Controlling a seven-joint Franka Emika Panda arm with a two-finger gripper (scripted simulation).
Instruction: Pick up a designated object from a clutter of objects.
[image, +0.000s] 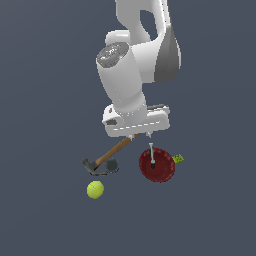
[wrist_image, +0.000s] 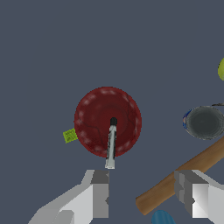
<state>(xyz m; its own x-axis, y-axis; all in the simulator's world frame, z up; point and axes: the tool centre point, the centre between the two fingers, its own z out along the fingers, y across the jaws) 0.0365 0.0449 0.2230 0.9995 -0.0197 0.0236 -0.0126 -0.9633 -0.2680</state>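
Note:
The dark red bowl (image: 158, 165) lies on the floor at the exterior view's right of the clutter, and it fills the middle of the wrist view (wrist_image: 107, 109). A tiny green block (image: 178, 159) (wrist_image: 70, 135) sits against its rim. My gripper (image: 141, 136) (wrist_image: 144, 194) hangs above the objects with its fingers (wrist_image: 99, 192) wide apart and nothing between them. It stands open and does not touch the bowl. A thin grey rod (image: 151, 154) (wrist_image: 111, 146) points down over the bowl's centre.
The wooden-handled hammer (image: 111, 154) (wrist_image: 183, 180) lies slanted beside the bowl, its handle passing under my fingers. A small blue-rimmed cup (image: 112, 165) (wrist_image: 204, 122) sits by the hammer head. The yellow-green tennis ball (image: 95, 189) (wrist_image: 222, 69) lies further off.

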